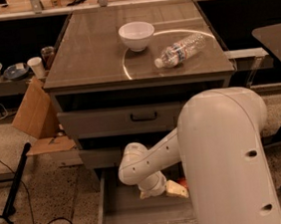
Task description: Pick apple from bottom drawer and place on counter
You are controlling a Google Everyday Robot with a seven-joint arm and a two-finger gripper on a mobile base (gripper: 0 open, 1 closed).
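The arm (219, 146) bends down in front of the cabinet, and its end effector (170, 190) is inside the open bottom drawer (122, 212), low over the right part of the drawer floor. Just to its right a small sliver of red shows. I take that to be the apple (182, 182), mostly hidden behind the end effector and the big white arm housing. The end effector is apart, not yet clamped on the fruit.

Judging from this, the step in hand is the grasp inside the drawer. The apple lies in the drawer and not on the desk (87, 59), so the task looks to be in its first half. The next move calls for a sure hold on the apple, then a lift high enough to clear the drawer's walls and the drawer fronts above before coming round to the top.

On the desk a white bowl (136, 34) stands near the back middle, and a plastic bottle (180, 50) lies on its side to the right of it — the bare left and front part looks the easier place to set the fruit down. A round fruit may roll on that glossy top, so a low, gentle release seems wise
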